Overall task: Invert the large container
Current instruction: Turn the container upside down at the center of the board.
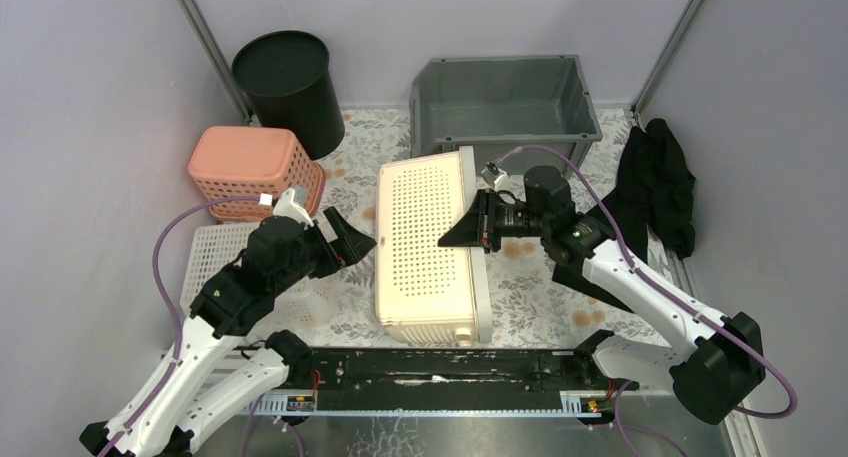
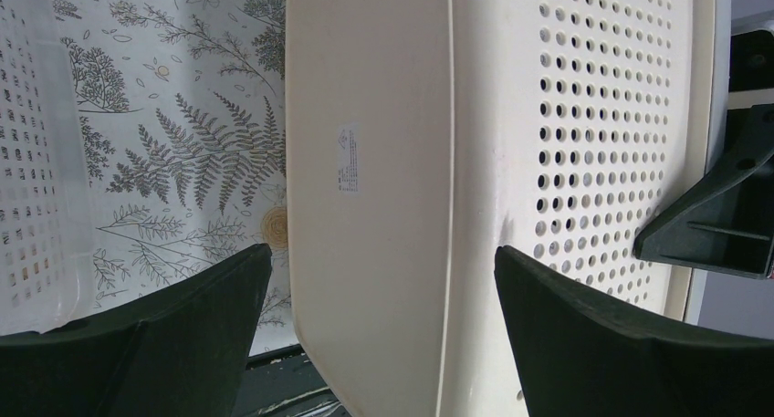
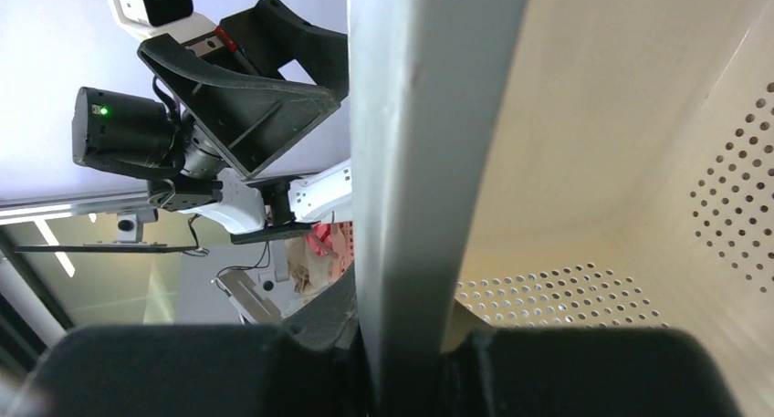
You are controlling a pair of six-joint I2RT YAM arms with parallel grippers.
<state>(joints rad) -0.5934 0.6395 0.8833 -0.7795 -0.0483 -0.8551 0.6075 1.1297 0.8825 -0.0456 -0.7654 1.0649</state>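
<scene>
Large container (image 1: 425, 237) lies on its side at mid-table, on the floral cloth (image 1: 545, 297), between my two arms. One perforated wall (image 2: 602, 143) is turned up toward the overhead camera. Its solid base (image 2: 365, 207) faces my left arm and carries a small white label (image 2: 347, 157). The open mouth faces my right arm. My right gripper (image 1: 462, 225) is at the mouth side, pinching the rim (image 3: 420, 161). In the right wrist view the grey rim runs straight up between my dark fingers (image 3: 584, 371), with the cream interior and its dotted walls to one side. My left gripper (image 1: 352, 235) is spread wide, just beside the base and not touching it. In the left wrist view both fingers frame the base edge, with a gap either side. A flat white perforated tray (image 1: 225, 262) lies under and beside my left arm. A pink basket (image 1: 255, 167) sits upside down behind it, with a black bucket (image 1: 290, 82) in the far left corner. A grey bin (image 1: 505, 102) stands at the back, just beyond the container's far end. A black cloth (image 1: 660, 182) is heaped by the right wall, well apart from the container.
</scene>
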